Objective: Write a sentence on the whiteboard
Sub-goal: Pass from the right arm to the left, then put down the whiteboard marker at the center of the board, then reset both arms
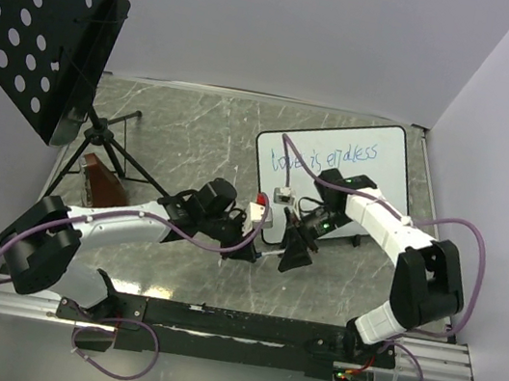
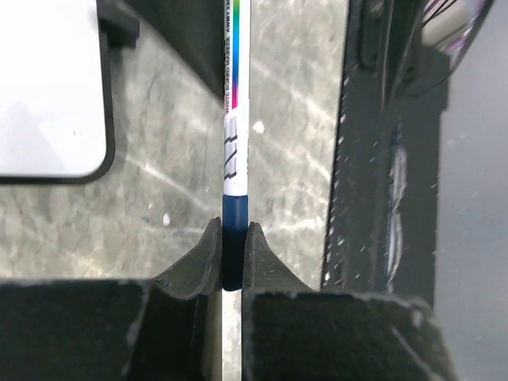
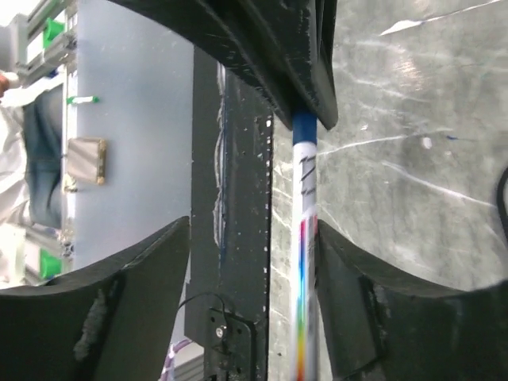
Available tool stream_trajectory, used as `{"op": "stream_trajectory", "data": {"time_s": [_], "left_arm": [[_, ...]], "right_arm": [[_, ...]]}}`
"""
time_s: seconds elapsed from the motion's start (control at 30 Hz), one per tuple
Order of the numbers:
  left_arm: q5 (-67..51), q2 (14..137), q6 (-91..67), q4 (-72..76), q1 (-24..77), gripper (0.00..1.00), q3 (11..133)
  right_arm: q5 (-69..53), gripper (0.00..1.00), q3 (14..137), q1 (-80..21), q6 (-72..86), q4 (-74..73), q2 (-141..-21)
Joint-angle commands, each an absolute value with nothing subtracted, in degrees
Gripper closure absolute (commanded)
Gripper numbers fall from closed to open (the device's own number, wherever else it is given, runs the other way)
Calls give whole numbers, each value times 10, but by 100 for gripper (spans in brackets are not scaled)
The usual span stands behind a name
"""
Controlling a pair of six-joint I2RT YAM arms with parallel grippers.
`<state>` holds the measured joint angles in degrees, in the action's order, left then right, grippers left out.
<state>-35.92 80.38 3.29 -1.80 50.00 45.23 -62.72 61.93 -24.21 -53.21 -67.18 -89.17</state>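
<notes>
Your left gripper [image 2: 232, 238] is clenched on the blue end of the marker [image 2: 236, 119], just off a near corner of the whiteboard [image 1: 377, 187]. Your right gripper [image 3: 254, 238] is released, its jaws spread wide, with the marker's barrel close beside one finger. The whiteboard lies on the table [image 1: 186, 130], and the sentence [image 1: 323, 158] runs in blue across its far half.

The whiteboard [image 1: 388, 179] is shining glossy and smooth; the worktop [image 1: 196, 132] is looking like polished grey stone, perhaps laminate. The marker [image 2: 236, 151] is gleaming as smooth plastic; the left hand's fingers [image 2: 202, 262] are looking matt, rough, speckled.
</notes>
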Motion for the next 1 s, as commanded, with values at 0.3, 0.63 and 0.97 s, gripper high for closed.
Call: {"op": "stream_trajectory", "data": {"time_s": [0.3,0.63,0.97], "left_arm": [[-300,896,114,-135,504,99,510],[-200,951,75,-148,541,61,541],[-113,741,-44,-56,534,1,509]], "right_arm": [[-560,25,639,-41,-477,-582,-736],[-595,26,700,54,-446,-615,-679],[-520,18,725,126,-202,-480,-602]]}}
